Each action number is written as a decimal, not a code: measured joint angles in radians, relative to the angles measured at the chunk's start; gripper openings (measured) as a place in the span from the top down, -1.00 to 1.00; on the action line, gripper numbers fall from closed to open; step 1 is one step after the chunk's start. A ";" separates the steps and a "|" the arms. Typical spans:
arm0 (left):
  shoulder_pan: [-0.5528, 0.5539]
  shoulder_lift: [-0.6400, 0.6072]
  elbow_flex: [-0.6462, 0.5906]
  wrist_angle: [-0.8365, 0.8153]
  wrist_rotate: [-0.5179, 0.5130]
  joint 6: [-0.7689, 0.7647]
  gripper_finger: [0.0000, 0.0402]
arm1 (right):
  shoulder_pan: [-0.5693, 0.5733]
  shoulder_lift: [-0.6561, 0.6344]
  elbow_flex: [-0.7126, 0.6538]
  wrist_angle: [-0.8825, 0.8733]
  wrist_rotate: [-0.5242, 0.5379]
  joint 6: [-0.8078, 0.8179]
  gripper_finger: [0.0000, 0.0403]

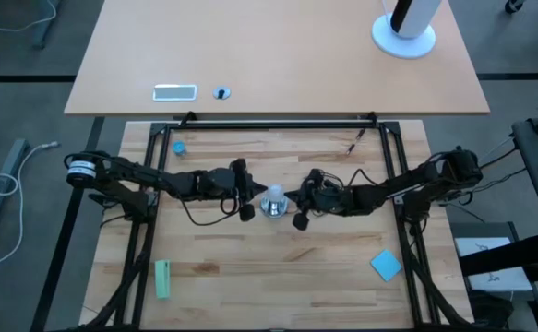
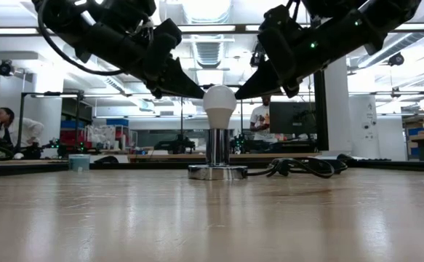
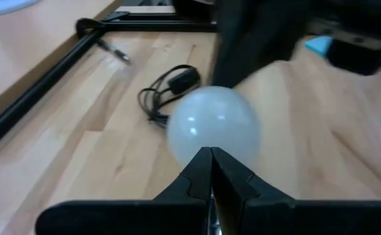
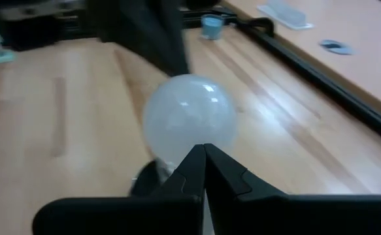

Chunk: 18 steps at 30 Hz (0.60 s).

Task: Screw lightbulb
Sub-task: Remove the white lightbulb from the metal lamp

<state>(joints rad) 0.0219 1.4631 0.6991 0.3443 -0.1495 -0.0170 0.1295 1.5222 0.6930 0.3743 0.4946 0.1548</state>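
The lightbulb [image 2: 220,102] stands upright in the round shiny socket [image 2: 217,169] at the middle of the table, its whitish head up. My left gripper [image 2: 201,94] comes slanting down from the table's left, shut, its tip at the left side of the bulb's head. My right gripper [image 2: 238,94] mirrors it from the right, also shut, tip at the head's right side. From above, the bulb [image 1: 274,199] sits between the two tips. The socket's black cord [image 2: 299,167] trails off to the right. My left gripper touches the left side of the bulb's rounded head [image 2: 209,100] with the tip of its shut fingers [image 3: 203,171], slanting down from the table's left. The bulb stays upright in the socket. My right gripper touches the right side of the head [image 2: 230,100] with its shut fingertips [image 4: 200,166], slanting down from the table's right.
A green block [image 1: 162,278] lies near the front left and a blue block [image 1: 387,266] at the front right. A small blue cup [image 1: 178,148] stands far left. Black frame rails [image 1: 278,124] border the table. A second tabletop [image 1: 278,55] lies beyond.
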 joint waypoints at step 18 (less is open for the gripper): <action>0.000 -0.021 0.000 0.003 -0.055 -0.003 1.00 | 0.015 -0.041 0.000 0.001 -0.034 0.020 1.00</action>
<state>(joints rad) 0.0214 1.4422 0.6991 0.3472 -0.2046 -0.0200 0.1445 1.4812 0.6930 0.3757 0.4609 0.1749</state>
